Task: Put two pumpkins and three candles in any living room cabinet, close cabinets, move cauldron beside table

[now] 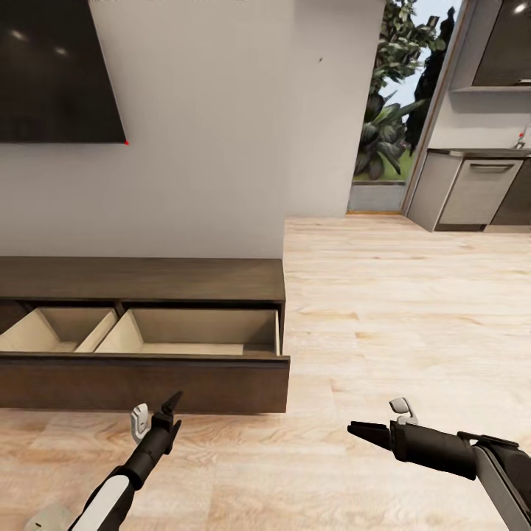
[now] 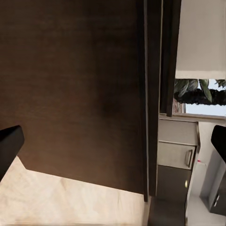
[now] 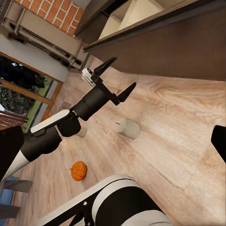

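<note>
L tool [image 1: 156,415] hangs w/ fingers spread, empty, just before the cabinet [image 1: 140,280] front; its drawer [image 1: 188,332] gapes, pale inside. R tool [image 1: 372,429] also apart, empty, over floor [image 1: 383,310]. R wrist cam catches a pumpkin [image 3: 78,170] and candles [image 3: 128,128] on the floor by the L arm. No writing legible.

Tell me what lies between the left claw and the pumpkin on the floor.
In the right wrist view, the left claw and pumpkin are separated by the left arm and wood floor with candles on it.
</note>
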